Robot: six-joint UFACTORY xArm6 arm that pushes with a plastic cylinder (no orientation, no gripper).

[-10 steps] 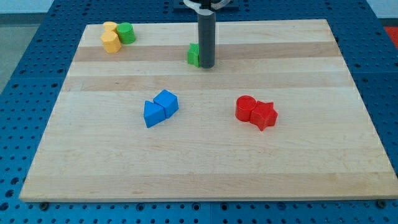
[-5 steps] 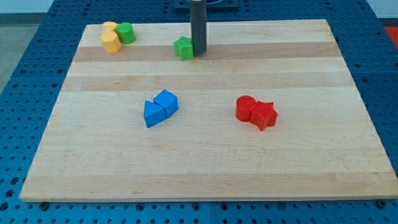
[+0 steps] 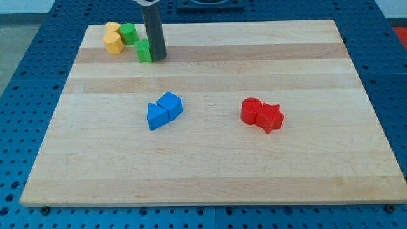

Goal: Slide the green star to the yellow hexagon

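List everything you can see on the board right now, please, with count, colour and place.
Green star: 1, green, upper left, partly hidden by the rod.
Yellow blocks: 2, yellow, top left corner, touching; shapes unclear.
Green cylinder: 1, green, top left, against the yellow blocks.
Blue blocks: 2, blue, centre left, touching.
Red blocks: 2, red, centre right, touching.
Board: 1, pale wood, on a blue perforated table.
My tip: 1, dark rod end, against the green star's right side.
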